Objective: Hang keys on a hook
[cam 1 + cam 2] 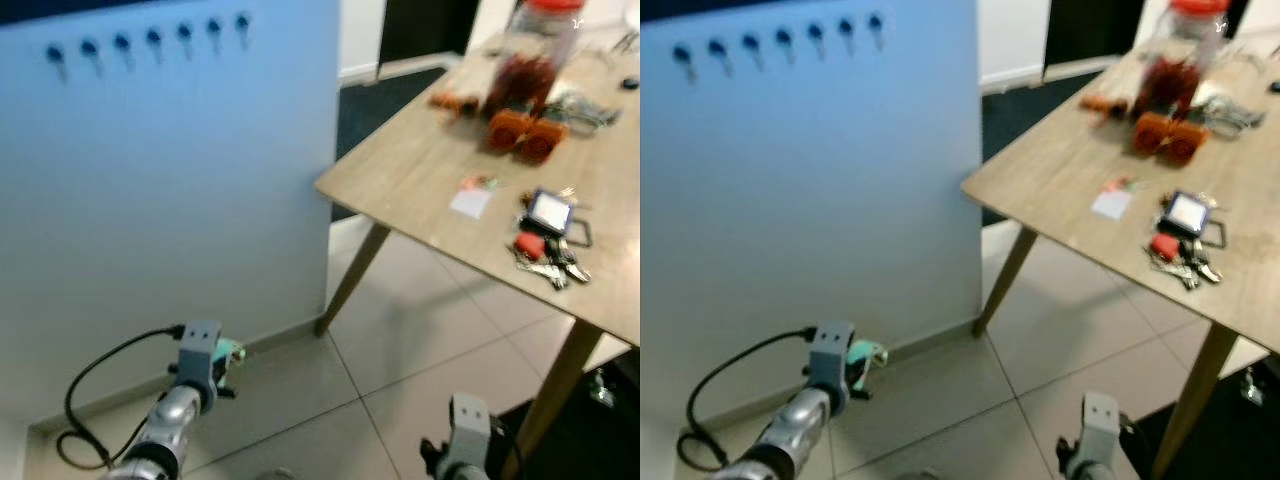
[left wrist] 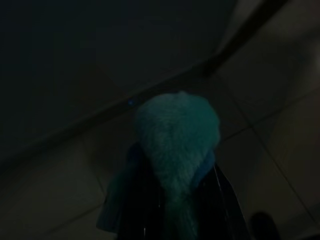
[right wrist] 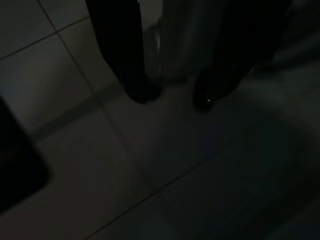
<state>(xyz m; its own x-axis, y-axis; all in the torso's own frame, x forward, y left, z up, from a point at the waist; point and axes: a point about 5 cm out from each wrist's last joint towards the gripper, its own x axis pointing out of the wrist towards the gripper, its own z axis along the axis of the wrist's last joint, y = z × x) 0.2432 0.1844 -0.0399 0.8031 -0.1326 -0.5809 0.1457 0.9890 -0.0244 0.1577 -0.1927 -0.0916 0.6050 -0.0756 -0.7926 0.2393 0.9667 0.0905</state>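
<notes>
Left end effector (image 1: 222, 362), high above the floor (image 1: 400, 370) and well below the hooks (image 1: 150, 42): closed on a teal pompom (image 2: 177, 135), judged to be a key fob; the keys themselves cannot be made out in the dark wrist view. Right end effector (image 3: 172, 97): idle, fingers apart, holding nothing, well below the hooks. Hooks: a row high on the white panel (image 1: 180, 200), all bare. A second key bunch (image 1: 545, 255) lies on the bench (image 1: 410, 180), right of the hooks. Status: pickup judged done; lift, approach and hanging remain.
</notes>
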